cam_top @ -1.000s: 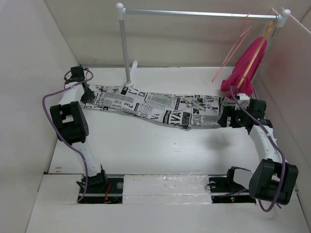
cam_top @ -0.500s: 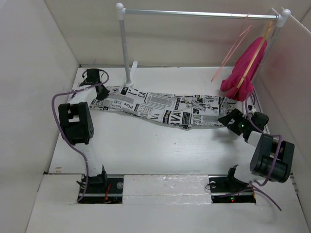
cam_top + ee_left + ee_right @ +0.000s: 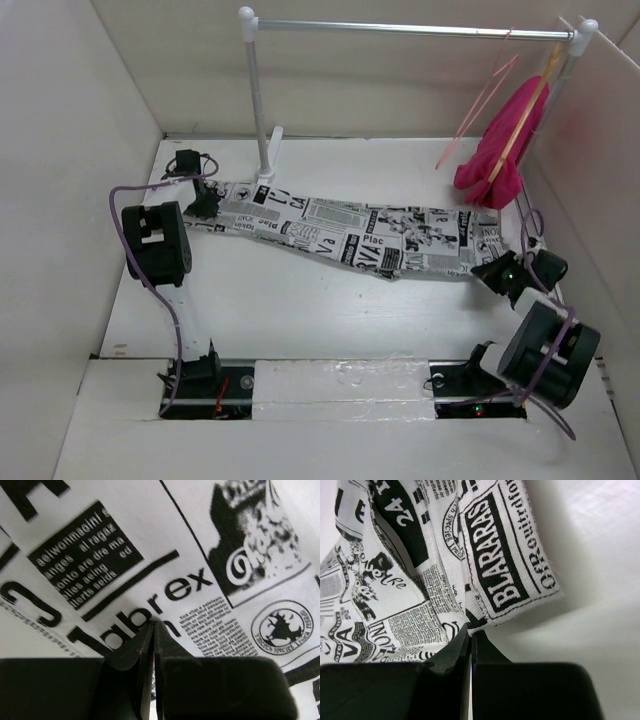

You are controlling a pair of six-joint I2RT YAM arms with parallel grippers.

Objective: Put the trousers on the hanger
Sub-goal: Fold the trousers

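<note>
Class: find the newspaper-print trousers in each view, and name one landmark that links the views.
Top external: the trousers span the middle of the table.
Left wrist: they fill the frame.
Right wrist: left and centre.
Landmark: the left gripper and the right gripper each pinch an end.

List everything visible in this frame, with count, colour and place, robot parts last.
trousers: one, white with black newsprint, stretched left to right across the table
table: one, white, under everything
clothes rail: one, silver bar on white posts, at the back
wire hanger: one, salmon pink, hanging near the rail's right end
garment: one, magenta, at the rail's right end
wooden hanger: one, pale, carrying the garment
left gripper: one, black, shut on the trousers' left end
right gripper: one, black, shut on the trousers' right end
</note>
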